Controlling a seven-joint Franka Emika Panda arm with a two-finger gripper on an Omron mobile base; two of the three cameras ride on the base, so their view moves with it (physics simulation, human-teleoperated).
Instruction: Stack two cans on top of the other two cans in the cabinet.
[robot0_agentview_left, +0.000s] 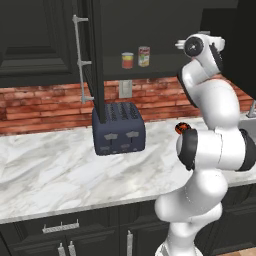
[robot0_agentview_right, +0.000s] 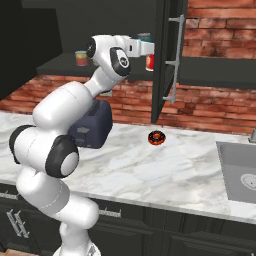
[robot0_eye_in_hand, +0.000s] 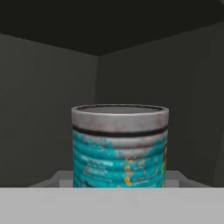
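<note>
Inside the cabinet (robot0_agentview_left: 165, 30), teal-blue can's (robot0_eye_in_hand: 119, 146) label unreadable; hand's (robot0_agentview_right: 147, 47) grip untellable.

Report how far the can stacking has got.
Possibly done: the teal-blue can is up above the red can; whether it rests there cannot be told. In hand: the gripper is at that teal-blue can, grip unclear. Left: the tall labelled can and the short red-orange can stand side by side, unstacked.
</note>
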